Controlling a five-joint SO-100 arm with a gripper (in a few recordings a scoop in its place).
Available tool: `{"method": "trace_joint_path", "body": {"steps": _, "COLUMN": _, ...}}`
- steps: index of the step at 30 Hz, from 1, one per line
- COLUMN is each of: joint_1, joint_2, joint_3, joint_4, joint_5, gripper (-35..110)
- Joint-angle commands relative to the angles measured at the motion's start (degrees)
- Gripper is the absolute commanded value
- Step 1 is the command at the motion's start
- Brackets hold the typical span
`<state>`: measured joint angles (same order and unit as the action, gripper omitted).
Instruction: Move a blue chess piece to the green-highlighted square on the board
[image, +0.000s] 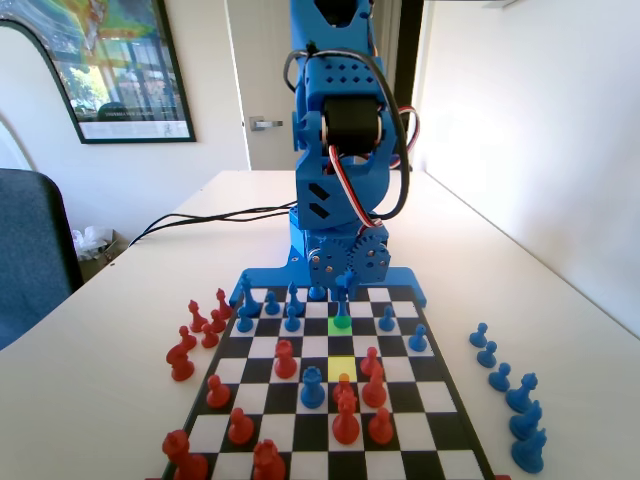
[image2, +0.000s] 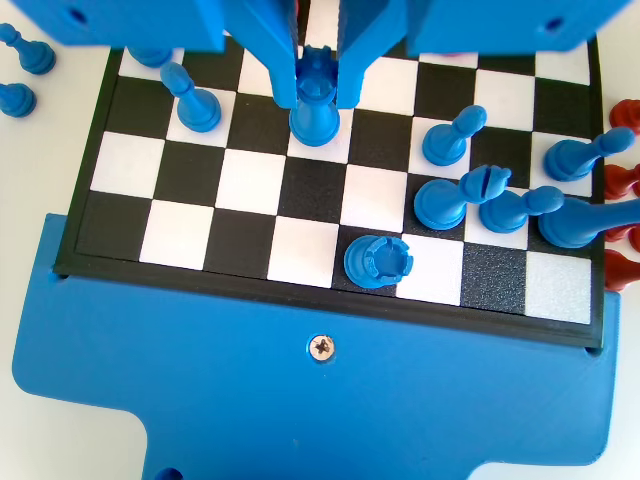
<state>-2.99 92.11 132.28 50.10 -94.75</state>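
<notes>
Flat black-and-white chequered board with blue plastic frame (image: 262, 276) lying under the blue arm, bright green-highlighted square (image: 340, 325) sitting near the arm end with the small slim blue plastic chess piece (image2: 315, 100) standing on it; piece looking light, rigid, smooth, top-heavy, best held at the narrow neck; gripper (image2: 317, 75) hanging low, fingers (image2: 272, 50) flanking the head, seemingly touching, clamped or not I cannot tell

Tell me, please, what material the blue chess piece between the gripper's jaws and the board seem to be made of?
The blue chess piece looks like moulded or printed plastic: uniform colour, soft sheen. The board seems plastic too: its black squares show a grainy matte texture, its white ones are smoother. The gripper looks like the same blue plastic.
</notes>
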Motion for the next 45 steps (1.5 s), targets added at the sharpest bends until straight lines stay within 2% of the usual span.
{"method": "trace_joint_path", "body": {"steps": 1, "joint_1": -0.4, "joint_2": 4.1, "joint_3": 0.4, "joint_4": -0.4, "joint_5": -0.9, "gripper": 4}}
{"method": "trace_joint_path", "body": {"steps": 27, "joint_1": 0.5, "joint_2": 4.1, "joint_3": -1.8, "joint_4": -1.4, "joint_5": -0.7, "gripper": 15}}
{"method": "trace_joint_path", "body": {"steps": 38, "joint_1": 0.2, "joint_2": 5.9, "joint_3": -12.0, "joint_4": 10.1, "joint_5": 0.4, "gripper": 14}}
{"method": "trace_joint_path", "body": {"steps": 42, "joint_1": 0.2, "joint_2": 7.7, "joint_3": -16.6, "joint_4": 16.1, "joint_5": 0.4, "gripper": 7}}
{"method": "trace_joint_path", "body": {"steps": 43, "joint_1": 0.3, "joint_2": 8.6, "joint_3": -18.0, "joint_4": 17.6, "joint_5": 0.8, "gripper": 1}}
{"method": "trace_joint_path", "body": {"steps": 45, "joint_1": 0.4, "joint_2": 10.8, "joint_3": -19.3, "joint_4": 19.4, "joint_5": 0.6, "gripper": 1}}
